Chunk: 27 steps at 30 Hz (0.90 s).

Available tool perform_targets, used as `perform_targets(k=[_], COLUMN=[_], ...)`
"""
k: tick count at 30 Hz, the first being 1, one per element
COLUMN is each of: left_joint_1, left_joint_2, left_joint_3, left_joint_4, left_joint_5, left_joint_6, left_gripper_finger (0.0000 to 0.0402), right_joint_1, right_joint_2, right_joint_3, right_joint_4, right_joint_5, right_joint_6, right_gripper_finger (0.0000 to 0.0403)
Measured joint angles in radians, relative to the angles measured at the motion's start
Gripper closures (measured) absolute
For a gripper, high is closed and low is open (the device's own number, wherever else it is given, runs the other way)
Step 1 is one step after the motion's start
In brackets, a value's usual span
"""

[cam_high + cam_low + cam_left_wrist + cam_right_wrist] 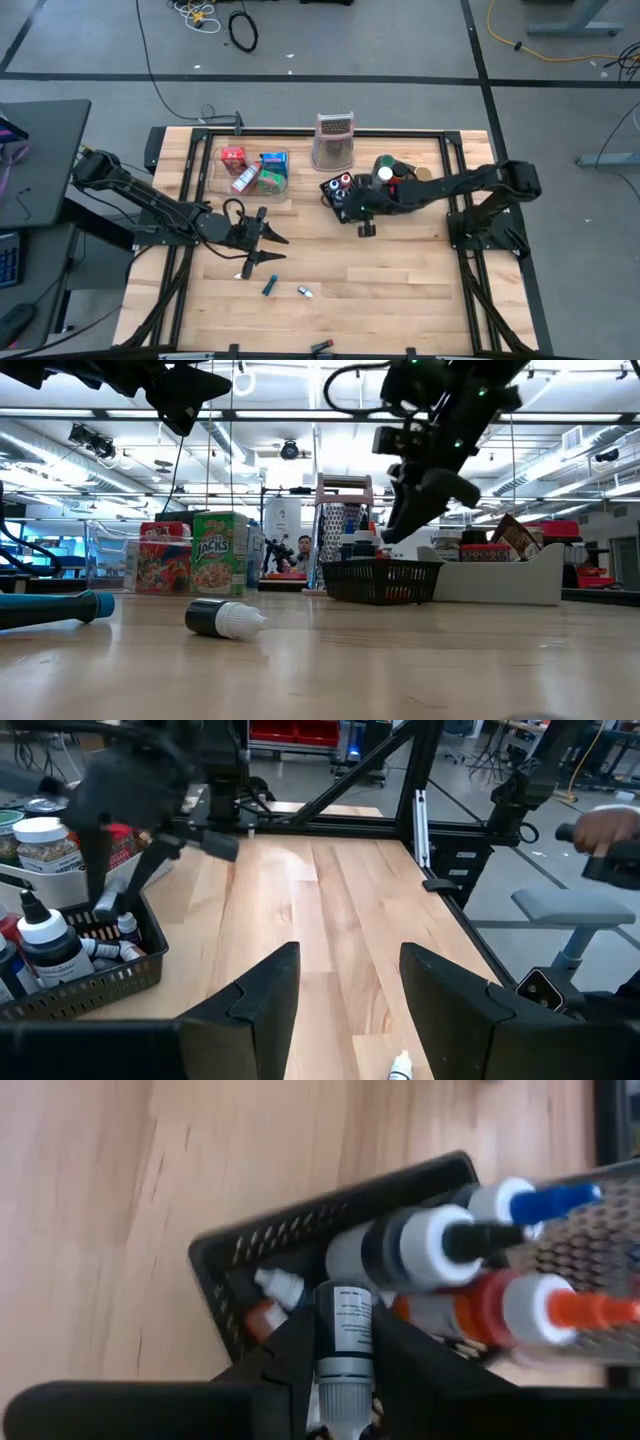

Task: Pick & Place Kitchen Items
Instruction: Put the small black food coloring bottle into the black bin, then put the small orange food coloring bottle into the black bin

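My right gripper (343,1342) hangs over the near-left corner of the black mesh basket (300,1225) and is shut on a small vial (345,1315) with a white label. The basket holds bottles with white, red and blue caps (440,1245). My left gripper (350,985) waits open and level above the table's middle left (272,238), holding nothing. Lying on their sides on the wood are a black-and-white vial (225,620) and a blue tube (268,287). Red, blue and green packets (255,170) stand in the clear tray. My right gripper pinches the vial's labelled body (345,1302) between its two fingers, which lie along the vial. The fingers slant down from the table's right side. The vial is lifted clear, pointing down toward the basket's corner.
A metal grater stand (333,140) rises at the far middle. Cans and jars (395,170) sit right of the basket, in a grey bin (500,580). A small vial (305,292) lies near the front. Bare wood stretches across the near right.
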Motion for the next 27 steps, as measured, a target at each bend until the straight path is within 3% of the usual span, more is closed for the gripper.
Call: perform_targets(k=[5,18,27], left_joint_1=[0.000,0.000,0.000], left_joint_2=[0.000,0.000,0.000], left_joint_3=[0.000,0.000,0.000], left_joint_4=[-0.001,-0.002,-0.030], left_joint_5=[0.000,0.000,-0.003], left_joint_6=[0.000,0.000,0.000], left_gripper_finger=[0.0219,0.0219,0.0219], right_joint_1=[-0.054,-0.088,-0.055], right_joint_2=[0.042,0.053,0.048], right_joint_3=[0.000,0.000,0.004], right_joint_4=[0.021,0.046,0.109], right_joint_5=[-0.101,-0.115,-0.106], right_joint_6=[-0.012,-0.063,0.047], right_gripper_finger=[0.0307,0.0251,0.0244])
